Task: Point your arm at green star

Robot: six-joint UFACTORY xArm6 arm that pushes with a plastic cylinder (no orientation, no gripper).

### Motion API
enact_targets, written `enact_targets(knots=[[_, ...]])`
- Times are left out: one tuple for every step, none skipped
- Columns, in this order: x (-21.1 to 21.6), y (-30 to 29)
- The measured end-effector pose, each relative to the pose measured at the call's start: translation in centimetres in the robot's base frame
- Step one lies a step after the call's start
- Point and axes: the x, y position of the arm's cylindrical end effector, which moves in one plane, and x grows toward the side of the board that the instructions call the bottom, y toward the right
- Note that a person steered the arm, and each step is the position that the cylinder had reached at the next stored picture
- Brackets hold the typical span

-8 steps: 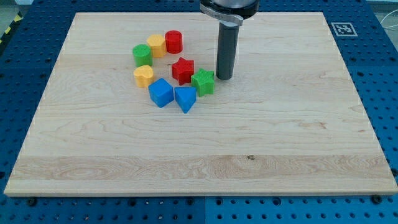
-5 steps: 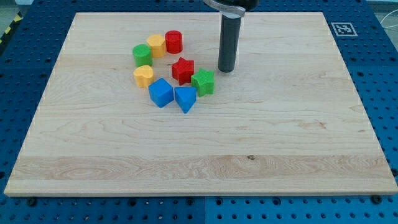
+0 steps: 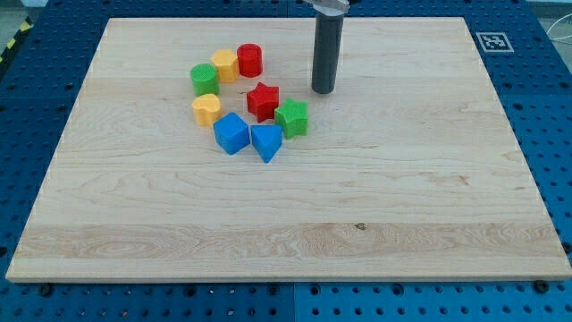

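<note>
The green star lies on the wooden board, at the right end of a cluster of blocks left of centre. My tip stands on the board above and to the right of the green star, a short gap away, not touching it. The red star sits just left of the green star and left of my tip.
Around the cluster: a blue cube, a blue triangular block, a yellow heart-like block, a green cylinder, a yellow block and a red cylinder. A marker tag sits at the board's top right corner.
My tip has moved toward the view's top, away from the green star. No block has moved.
</note>
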Motion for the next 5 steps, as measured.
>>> enact_targets(knots=[[-0.1, -0.6], [-0.1, -1.0], [-0.1, -1.7], [0.0, -2.4], [0.7, -2.6]])
